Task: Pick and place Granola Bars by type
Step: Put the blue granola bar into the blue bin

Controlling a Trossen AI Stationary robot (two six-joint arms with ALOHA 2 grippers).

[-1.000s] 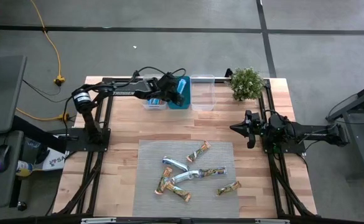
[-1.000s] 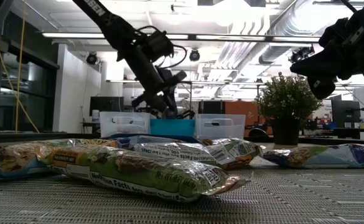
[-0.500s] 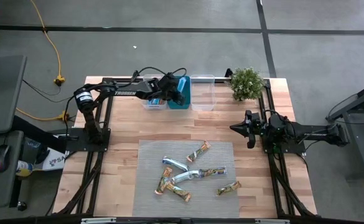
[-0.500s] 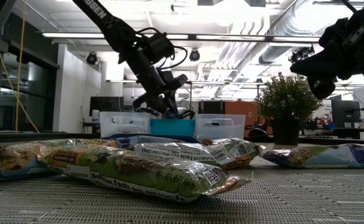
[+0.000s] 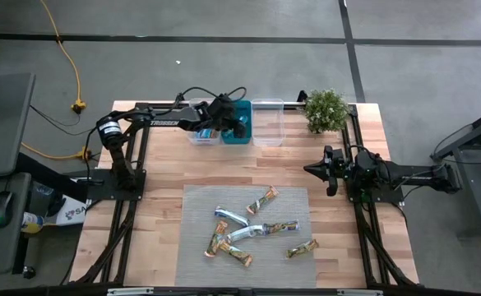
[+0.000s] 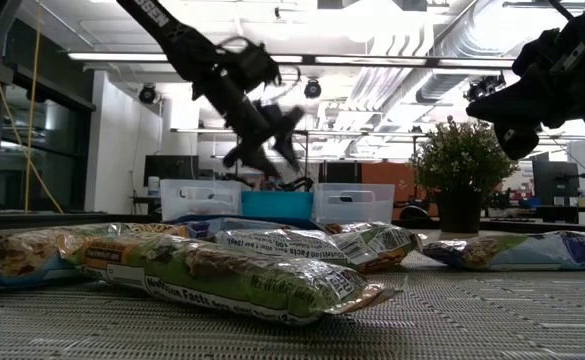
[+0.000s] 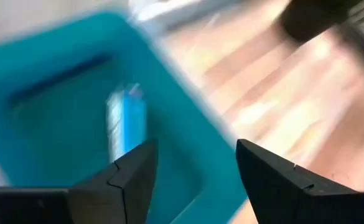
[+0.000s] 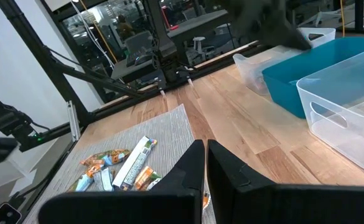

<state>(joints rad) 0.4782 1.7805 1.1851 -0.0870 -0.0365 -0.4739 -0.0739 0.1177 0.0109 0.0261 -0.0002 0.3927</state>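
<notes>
Several granola bars [image 5: 261, 230] lie flat on a grey mat [image 5: 199, 197] near the table's near edge; the low view shows them close up [image 6: 242, 270]. A bright blue bar [image 7: 126, 118] lies on the floor of the teal bin [image 5: 242, 133]. My left gripper [image 7: 194, 165] hangs open above that bin, also seen in the high view [image 5: 230, 120] and the low view [image 6: 269, 155], touching nothing. My right gripper [image 8: 206, 165] waits shut over the table's right side [image 5: 310, 170].
Clear bins stand on either side of the teal one: one toward the left [image 5: 201, 136], one toward the right [image 5: 267, 123]. A potted plant [image 5: 326, 110] sits at the far right corner. Bare wood lies between the bins and the mat.
My left gripper has opened wider just over the teal bin's rim, tipping as it went. The bars on the mat and my right arm have kept still.
</notes>
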